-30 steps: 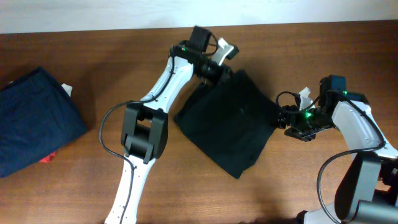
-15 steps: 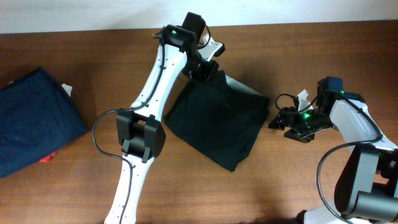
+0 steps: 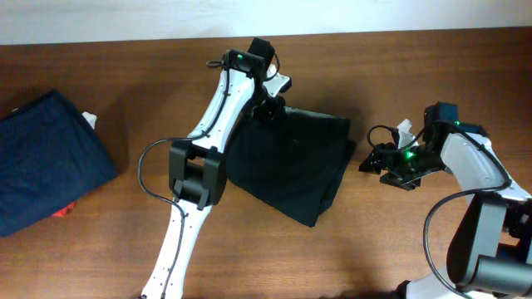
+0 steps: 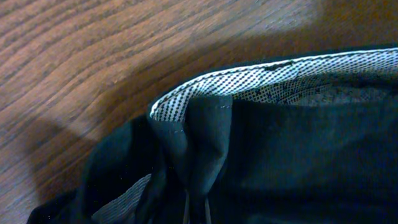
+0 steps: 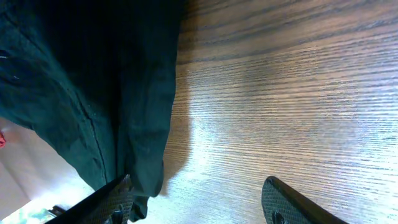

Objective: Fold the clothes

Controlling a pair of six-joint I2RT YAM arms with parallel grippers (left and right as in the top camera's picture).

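Note:
The black shorts (image 3: 291,166) lie folded on the wooden table in the middle of the overhead view. My left gripper (image 3: 268,108) is shut on their back left corner. In the left wrist view a fold of black fabric (image 4: 199,143) runs into the jaws (image 4: 196,214), with the whitish dotted waistband lining (image 4: 273,78) behind it. My right gripper (image 3: 371,163) is open and empty just right of the shorts' right edge. In the right wrist view its fingers (image 5: 199,202) spread over bare wood, with the shorts' edge (image 5: 93,81) by the left finger.
A folded navy blue garment (image 3: 46,162) lies at the table's left edge, with a small red thing (image 3: 62,212) under its front edge and a white scrap (image 3: 90,119) at its back corner. The table's far edge meets a white wall (image 3: 125,17).
My right gripper stayed open beside the shorts' right edge. My left gripper moved the back corner left then slightly forward; the shorts shifted left and their back edge straightened.

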